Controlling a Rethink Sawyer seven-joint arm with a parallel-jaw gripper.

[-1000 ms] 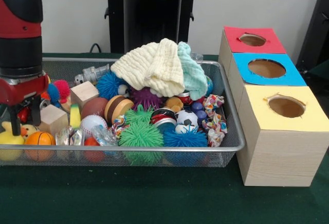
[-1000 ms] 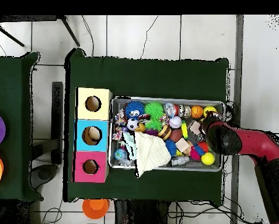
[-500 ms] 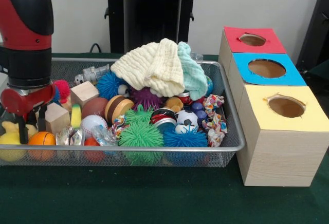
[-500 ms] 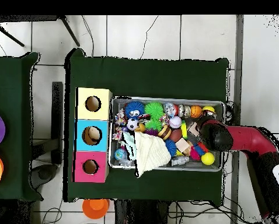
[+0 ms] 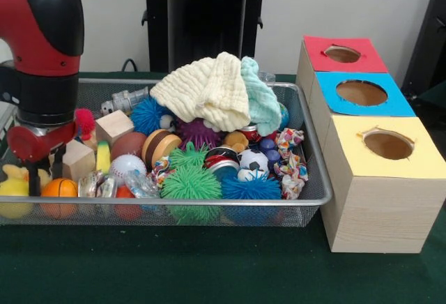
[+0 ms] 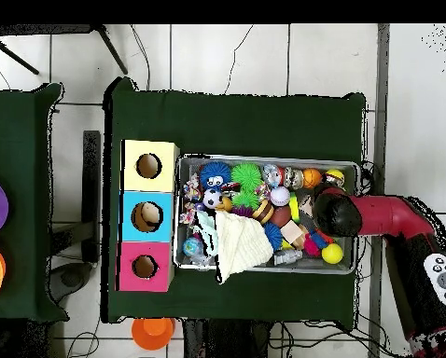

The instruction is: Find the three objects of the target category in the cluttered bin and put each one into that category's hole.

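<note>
A wire mesh bin (image 5: 209, 201) is heaped with toys. A pale yellow cloth (image 5: 205, 91) and a teal cloth (image 5: 261, 102) lie on top at the back. Green spiky balls (image 5: 189, 178), a blue spiky ball (image 5: 148, 114) and a purple one (image 5: 198, 133) lie among small balls. At the bin's left end my gripper (image 5: 45, 175) hangs open, its fingers (image 5: 31, 175) down beside an orange ball (image 5: 56, 189) and a wooden block (image 5: 78, 159). In the overhead view the arm's head (image 6: 329, 213) hides the gripper over the bin's (image 6: 264, 157) right end.
Three wooden boxes with round holes stand beside the bin: red top (image 5: 343, 54), blue top (image 5: 361, 93), yellow top (image 5: 387, 145). From above they are the yellow (image 6: 149, 166), blue (image 6: 146, 216) and red (image 6: 145, 267) boxes. A yellow duck (image 5: 12, 185) lies by the gripper.
The arm has shifted further in over the bin's end, rightward in the front view, and the gripper now is beside the orange ball. Nothing was picked up.
</note>
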